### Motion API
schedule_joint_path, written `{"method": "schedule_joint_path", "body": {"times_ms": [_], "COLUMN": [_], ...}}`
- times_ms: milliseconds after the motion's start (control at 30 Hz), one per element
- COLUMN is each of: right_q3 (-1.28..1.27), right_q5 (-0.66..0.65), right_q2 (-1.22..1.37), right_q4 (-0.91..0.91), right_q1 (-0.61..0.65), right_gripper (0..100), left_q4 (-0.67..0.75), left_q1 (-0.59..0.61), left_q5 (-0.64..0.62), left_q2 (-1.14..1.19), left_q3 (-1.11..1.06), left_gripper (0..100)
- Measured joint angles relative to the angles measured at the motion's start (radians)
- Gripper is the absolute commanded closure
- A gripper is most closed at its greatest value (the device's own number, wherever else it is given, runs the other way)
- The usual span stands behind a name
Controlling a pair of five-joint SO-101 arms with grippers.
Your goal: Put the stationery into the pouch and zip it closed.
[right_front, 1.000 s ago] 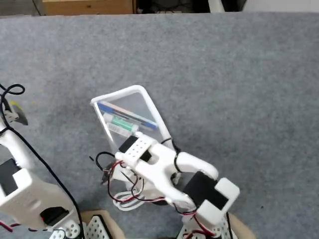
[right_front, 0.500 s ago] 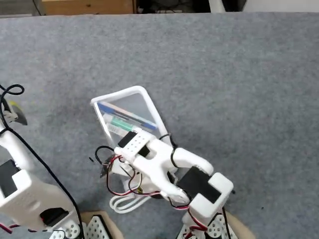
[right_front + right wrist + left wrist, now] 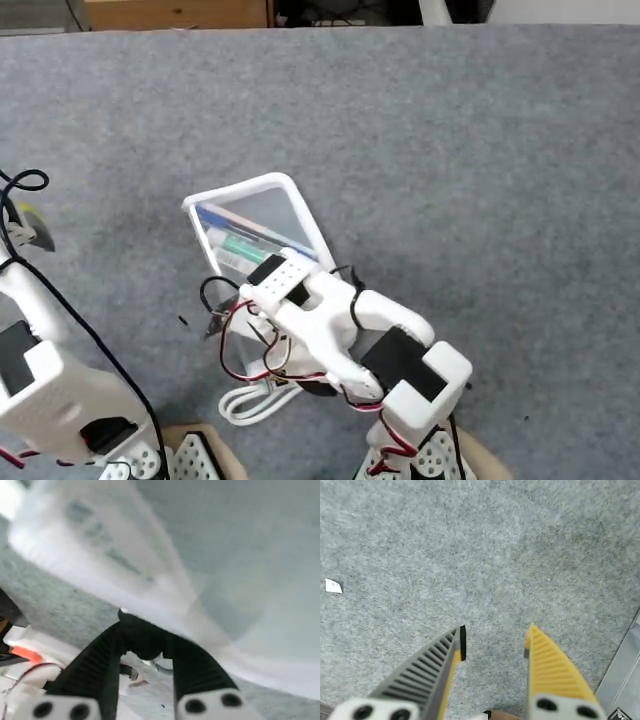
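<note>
Pouch [image 3: 268, 205]: clear soft plastic w/ white rim, lying flat left of middle of the surface [image 3: 480, 180], one corner toward the far edge. Likely light, floppy and a bit slick, so it'll slide or buckle if dragged w/o being pinned. Best hold, imo, is the stiffer white rim or the zip pull, not the thin clear wall.

Contents: stationery [image 3: 243, 243] already inside. A long blue-striped piece [image 3: 252, 224] lies toward the far side, w/ a green-and-white piece [image 3: 238, 250] next to it. Nothing loose visible outside the pouch, so loading looks done and zipping is what's left. Can't tell how far the zip is shut.

Right end effector [image 3: 131, 622]: black fingertips pressed together at the pouch rim [image 3: 100, 555], apparently pinching it. Zip pull itself not discernible. Right arm [image 3: 320, 320] covers the pouch's near end, and white cable loops [image 3: 250, 400] lie beside its base.

Left end effector [image 3: 495, 635]: fingers spread, holding nothing, above bare surface well apart from the pouch. Small white scrap [image 3: 333, 585] lies nearby.
</note>
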State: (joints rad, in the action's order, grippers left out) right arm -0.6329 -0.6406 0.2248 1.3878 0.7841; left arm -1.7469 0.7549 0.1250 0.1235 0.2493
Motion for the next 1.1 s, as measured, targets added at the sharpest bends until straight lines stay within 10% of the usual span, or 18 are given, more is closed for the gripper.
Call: {"method": "schedule_joint_path", "body": {"times_ms": [1100], "right_q3": [0.721], "right_q5": [0.413], "right_q2": [-0.39], "right_q4": [0.27], "right_q1": [-0.16], "right_gripper": [98.7], "left_q4": [0.0], "left_q1": [0.0], "left_q5": [0.0], "left_q2": [-0.038], "left_q3": [0.0], "left_gripper": [79]}}
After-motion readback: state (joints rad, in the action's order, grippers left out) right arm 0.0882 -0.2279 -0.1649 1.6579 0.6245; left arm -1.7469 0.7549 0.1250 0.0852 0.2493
